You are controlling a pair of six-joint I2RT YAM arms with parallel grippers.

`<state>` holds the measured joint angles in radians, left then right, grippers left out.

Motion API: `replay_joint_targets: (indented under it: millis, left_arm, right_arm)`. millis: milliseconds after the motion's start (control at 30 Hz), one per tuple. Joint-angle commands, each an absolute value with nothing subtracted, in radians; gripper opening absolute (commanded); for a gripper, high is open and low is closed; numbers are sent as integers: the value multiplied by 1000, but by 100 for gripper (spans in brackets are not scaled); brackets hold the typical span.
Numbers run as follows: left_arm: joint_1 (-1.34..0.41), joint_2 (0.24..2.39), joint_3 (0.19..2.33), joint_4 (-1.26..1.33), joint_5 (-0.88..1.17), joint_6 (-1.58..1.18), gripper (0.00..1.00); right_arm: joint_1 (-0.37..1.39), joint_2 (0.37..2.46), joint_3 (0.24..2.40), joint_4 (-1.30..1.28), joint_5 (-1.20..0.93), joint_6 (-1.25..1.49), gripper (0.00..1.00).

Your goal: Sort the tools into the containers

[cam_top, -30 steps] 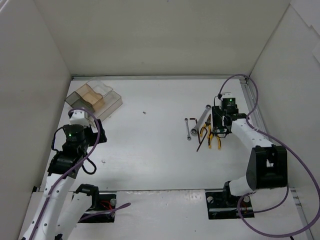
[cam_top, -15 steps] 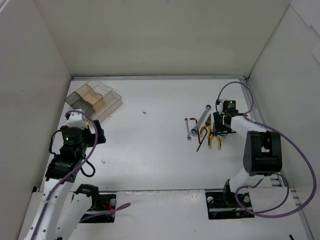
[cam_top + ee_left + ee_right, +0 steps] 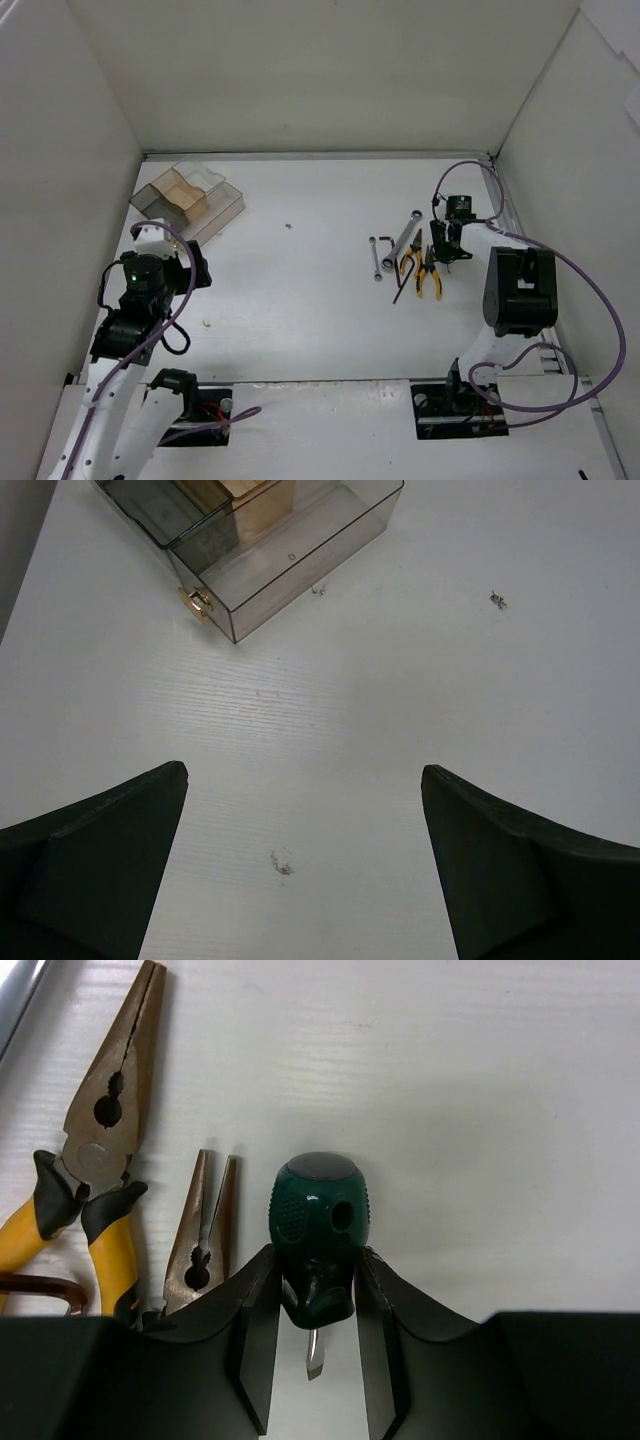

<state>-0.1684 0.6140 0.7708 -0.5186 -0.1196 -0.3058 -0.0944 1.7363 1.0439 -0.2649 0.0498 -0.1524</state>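
Note:
The tools lie in a group right of the table's middle: a silver wrench [image 3: 404, 240], a small wrench [image 3: 375, 258], yellow-handled pliers [image 3: 430, 280] and a thin dark rod [image 3: 402, 285]. My right gripper [image 3: 447, 248] is at that group. In the right wrist view it [image 3: 317, 1255] is shut on the green-handled screwdriver [image 3: 318, 1210], blade pointing back toward the wrist. Yellow-handled pliers [image 3: 100, 1130] and smaller pliers [image 3: 205, 1230] lie just left of it. The containers [image 3: 188, 198] sit at the far left. My left gripper [image 3: 192, 268] is open and empty, on their near side [image 3: 303, 780].
White walls close in the table on the left, back and right. The clear and brown-tinted box cluster [image 3: 300, 540] fills the top left of the left wrist view. Small dark specks [image 3: 497, 600] mark the table. Purple cables loop from both arms.
The right arm has folded, its elbow swinging up and left while its gripper stays at the tools. The left arm has stayed where it was.

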Motion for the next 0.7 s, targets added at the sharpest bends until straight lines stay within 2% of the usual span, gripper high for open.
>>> replay_joint_targets:
  millis: [0,33,67,133,400,500,667]
  left_arm:
    - [-170,620,792,-462,-109,-288,100]
    - [-170,618,792,-459,-107,-288,100]
    - [-170,620,792,-462,-107,-290,100]
    - [-170,620,792,-462,-110,-288,100]
    - [-170,630,793,-437,-37,-311,100]
    - [-170,644,813,-398,46,-374,100]
    - [-170,722,916,-313,237,-532,98]
  right_arm:
    - [-110,1744,1094,-253,28,-158,26]
    - [-112,1753,1100,-259,25,-160,21]
    - [-115,1756,1104,-262,22,-160,10]
    - [-120,1753,1106,-265,20,-161,0]
    - [-83,1591,1176,-262,9,-166,0]
    - [-9,1501,1276,-259,-66,-155,0]
    - [175,1411,1325,-244,-162,-130,0]
